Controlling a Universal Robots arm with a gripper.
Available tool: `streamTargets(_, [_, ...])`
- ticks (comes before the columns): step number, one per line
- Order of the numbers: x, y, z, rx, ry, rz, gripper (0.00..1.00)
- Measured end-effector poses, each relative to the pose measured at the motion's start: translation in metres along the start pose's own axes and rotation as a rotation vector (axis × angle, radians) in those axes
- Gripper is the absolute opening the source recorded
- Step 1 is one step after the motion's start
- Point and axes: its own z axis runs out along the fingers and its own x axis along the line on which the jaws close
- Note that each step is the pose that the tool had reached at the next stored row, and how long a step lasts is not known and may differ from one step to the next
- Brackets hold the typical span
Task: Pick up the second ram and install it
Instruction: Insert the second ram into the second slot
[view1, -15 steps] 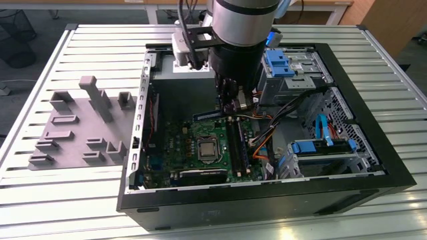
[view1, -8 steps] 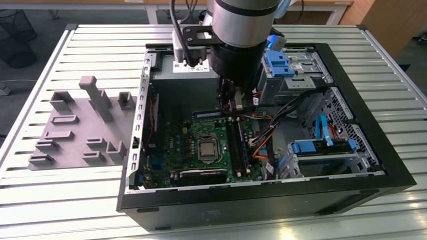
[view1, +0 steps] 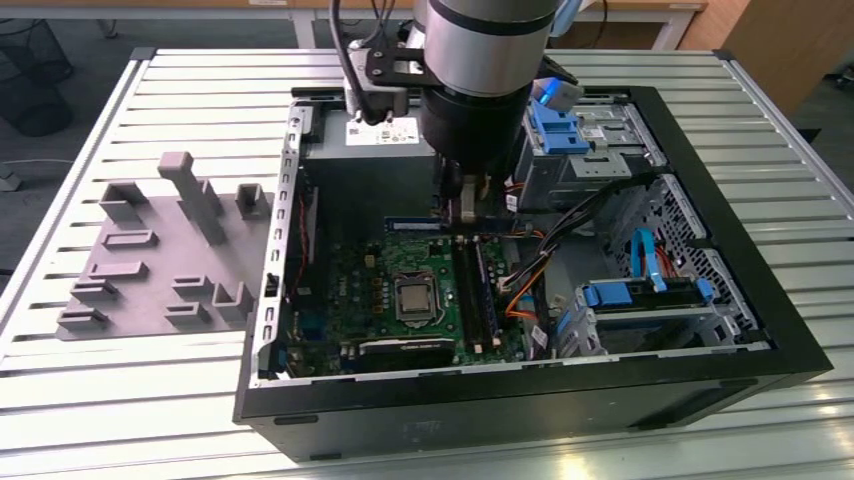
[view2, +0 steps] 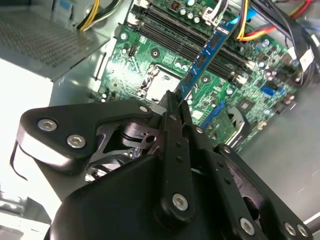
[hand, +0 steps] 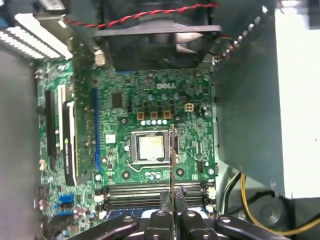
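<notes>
The gripper (view2: 176, 107) pinched the second ram (view2: 206, 54) by its top edge, above the black slots (view2: 200, 36). The slots lay at three o'clock from the chip socket (view1: 416, 297). The stick looked light, stiff and easy to break, so its thin edges seemed the best place to hold.

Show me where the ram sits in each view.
Exterior view: ram below the arm, hard to make out.
Second wrist view: blue-green stick slanting away from the fingers.
First wrist view: thin edge-on line from the fingers, past the socket.
Shared landmark: the socket.
</notes>
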Motion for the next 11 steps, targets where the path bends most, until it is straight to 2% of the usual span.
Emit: streamTargets(11, [0.0, 0.0, 0.0016, 0.0043, -0.0044, 0.199, 0.14])
